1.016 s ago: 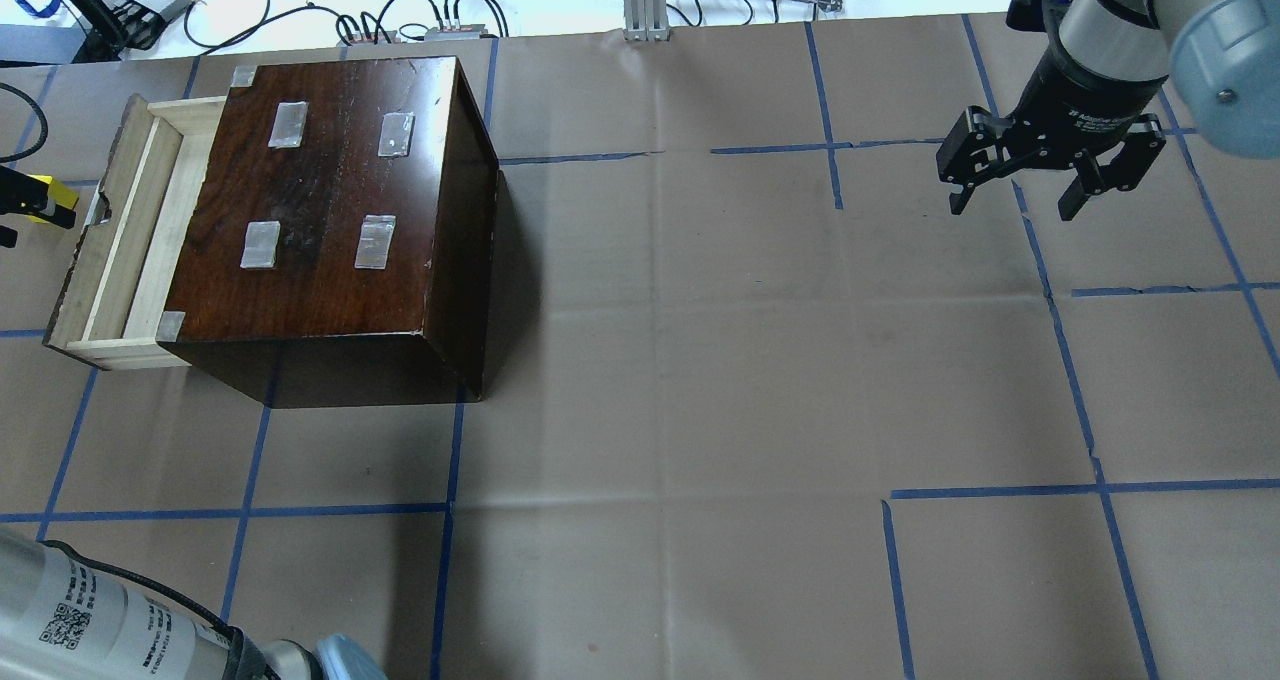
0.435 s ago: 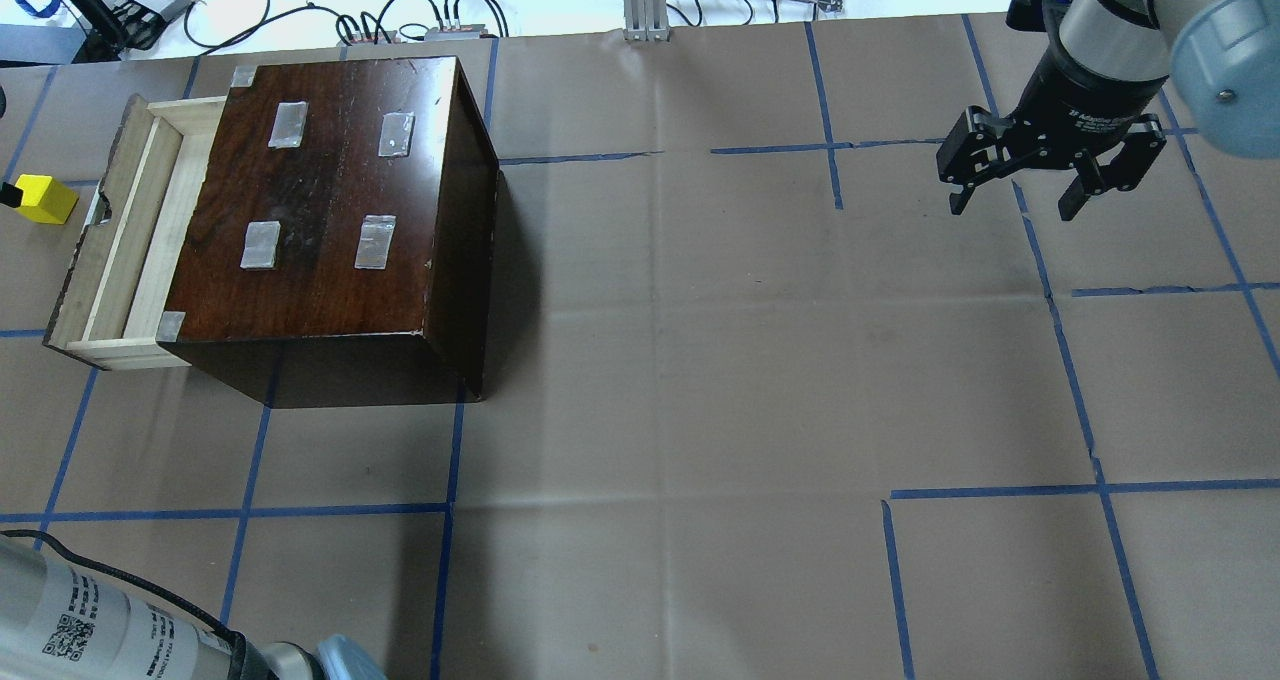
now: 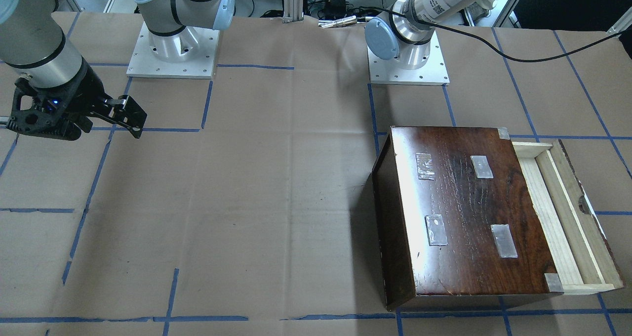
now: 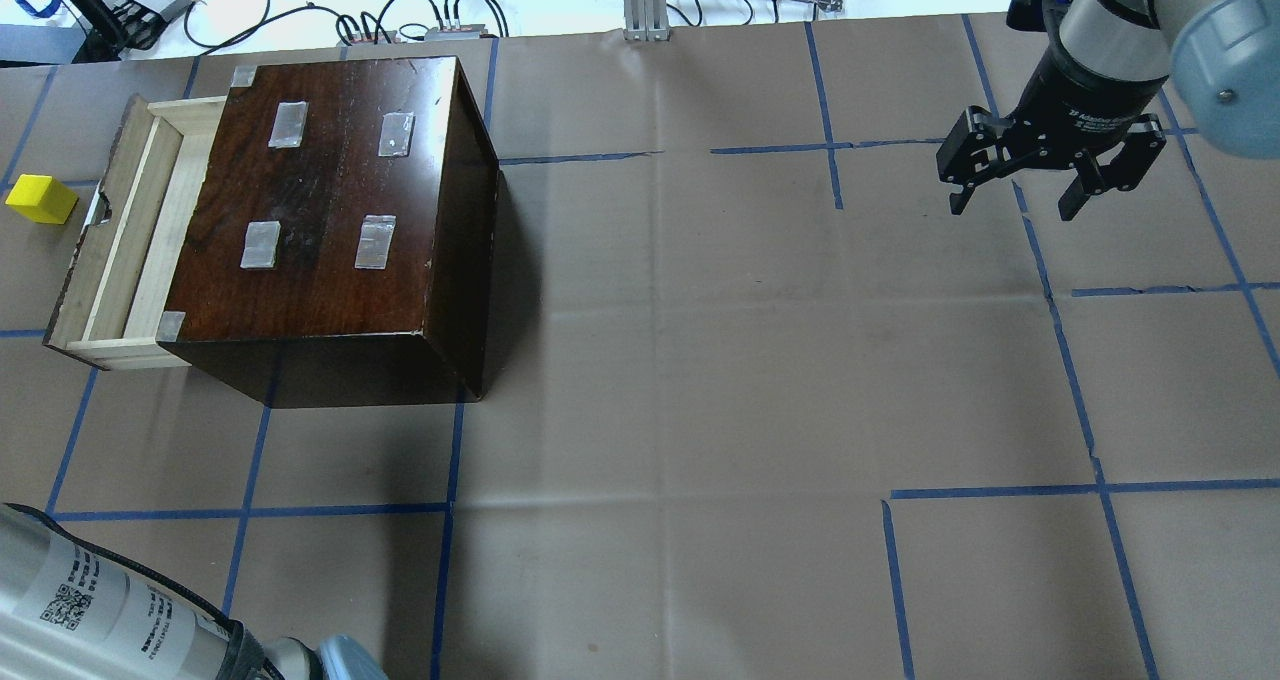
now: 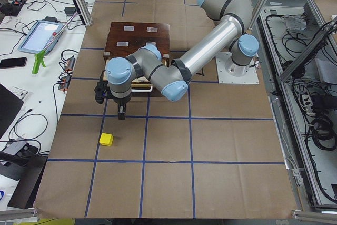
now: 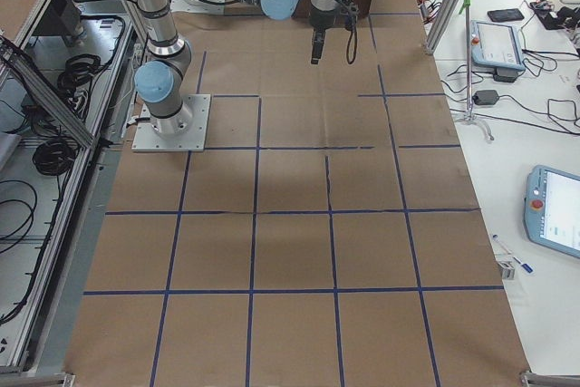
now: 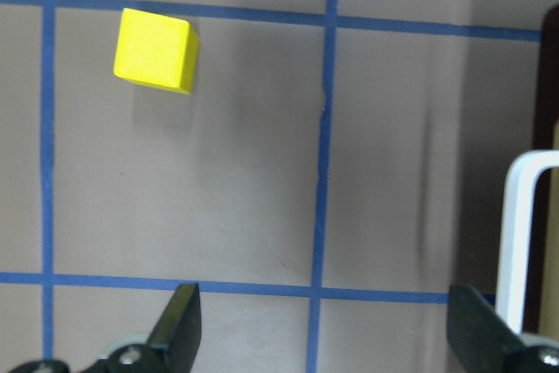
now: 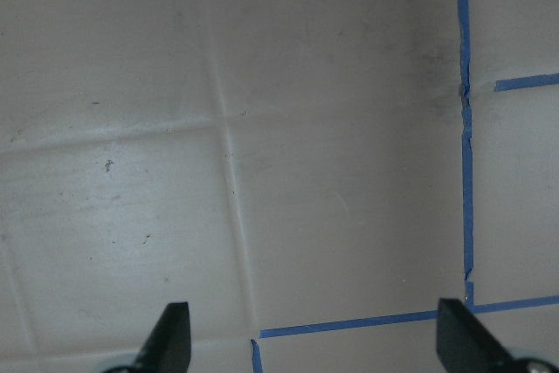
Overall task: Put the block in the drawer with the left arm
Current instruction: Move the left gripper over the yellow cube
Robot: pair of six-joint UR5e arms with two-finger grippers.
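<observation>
The yellow block sits on the paper-covered table just left of the open drawer of the dark wooden box. It also shows in the exterior left view and the left wrist view. My left gripper is open and empty, above the table between block and drawer; it is out of the overhead view. The drawer looks empty. My right gripper is open and empty, far off at the table's other end.
The drawer's dark front panel is at the right edge of the left wrist view. Blue tape lines grid the brown paper. Cables and devices lie beyond the table's far edge.
My left gripper's fingers were near the block at the overhead view's left edge; they have risen and moved out of that view. The block stays on the table. The right arm has not moved.
</observation>
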